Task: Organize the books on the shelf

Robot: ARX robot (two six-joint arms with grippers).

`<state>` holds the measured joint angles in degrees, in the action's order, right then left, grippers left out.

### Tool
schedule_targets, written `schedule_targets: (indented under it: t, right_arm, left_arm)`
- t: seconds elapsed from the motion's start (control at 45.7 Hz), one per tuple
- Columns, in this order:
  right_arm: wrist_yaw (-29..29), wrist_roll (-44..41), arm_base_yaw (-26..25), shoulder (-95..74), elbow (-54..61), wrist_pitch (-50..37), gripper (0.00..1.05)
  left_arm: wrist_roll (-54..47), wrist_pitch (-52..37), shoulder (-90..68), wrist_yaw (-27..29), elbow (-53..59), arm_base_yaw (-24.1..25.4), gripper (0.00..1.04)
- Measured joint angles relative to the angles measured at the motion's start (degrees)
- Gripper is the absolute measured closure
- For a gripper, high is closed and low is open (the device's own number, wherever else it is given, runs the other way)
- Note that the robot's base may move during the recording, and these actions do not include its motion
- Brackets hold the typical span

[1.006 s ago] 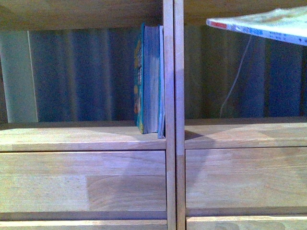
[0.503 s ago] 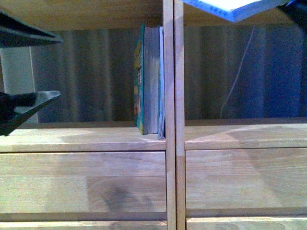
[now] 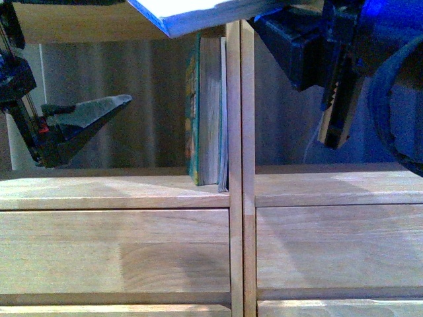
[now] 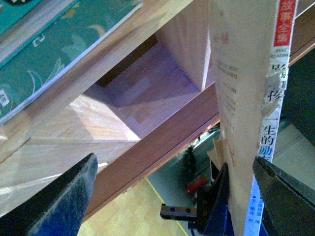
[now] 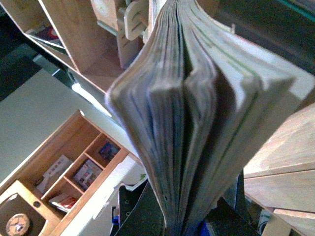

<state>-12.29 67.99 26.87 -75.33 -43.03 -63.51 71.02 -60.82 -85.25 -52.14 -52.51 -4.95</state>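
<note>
Light natural-wood shelf (image 3: 119,191): two side-by-side columns, parted by a double upright. Each column shows an open compartment above a plain flat drawer front, left (image 3: 119,251) and right (image 3: 337,244). Both drawers are closed.

Left open compartment: holds one thick teal-covered book with grey page edges (image 3: 210,112) and a thinner book beside it, against the upright. The teal book stands upright on the compartment floor at the right end, pressed against the thinner one, page edges facing out.

White-covered booklet with a white-and-red spine (image 4: 246,98): outside the shelf, held in the air. In the front view it sits tilted at the top, crossing in front of the upright, just above the teal book.

Right gripper (image 5: 182,223): fingers closed on the booklet's lower edge, with the pages fanning out above the grip. Its arm hangs before the right compartment.

Left gripper (image 4: 174,160): fingers spread wide, gripping nothing. The booklet stands between them, close to one finger; whether they touch cannot be told. It is level with the left compartment.

Second wooden unit with small cubbies (image 5: 74,162): seen behind in the right wrist view. It holds flat colourful items, too blurred to identify.
</note>
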Motion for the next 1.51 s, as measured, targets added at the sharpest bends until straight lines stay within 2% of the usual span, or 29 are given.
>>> schedule_targets:
  t: [0.306, 0.634, 0.897, 1.334, 1.378, 1.509]
  right_arm:
    - [2.64, -2.29, 4.0, -0.02, -0.46, 0.26, 0.98]
    - [2.23, -1.49, 2.6, -1.05, -0.72, -0.13, 0.98]
    - [2.12, -1.2, 2.97, -1.25, -0.48, -0.13, 0.98]
    - [3.15, -1.4, 9.53, -1.73, 0.26, -0.37, 0.98]
    - [3.26, -1.42, 9.81, -1.92, 0.26, -0.37, 0.98]
    - [3.72, -1.27, 10.12, -2.45, 0.48, -0.37, 0.98]
  left_arm:
    - [4.22, -6.62, -0.59, 0.2, 0.17, 0.57, 0.07]
    - [6.95, -12.22, -0.68, -1.44, 1.79, 0.85, 0.07]
    - [7.5, -12.11, -0.68, -0.96, 1.88, 0.48, 0.07]
    - [5.31, -9.11, -0.5, 0.55, 1.86, -1.99, 0.07]
    - [4.85, -8.59, -0.28, 0.83, 1.86, -2.4, 0.11]
    - [2.97, -6.49, 0.74, 1.66, 1.86, -3.17, 0.33]
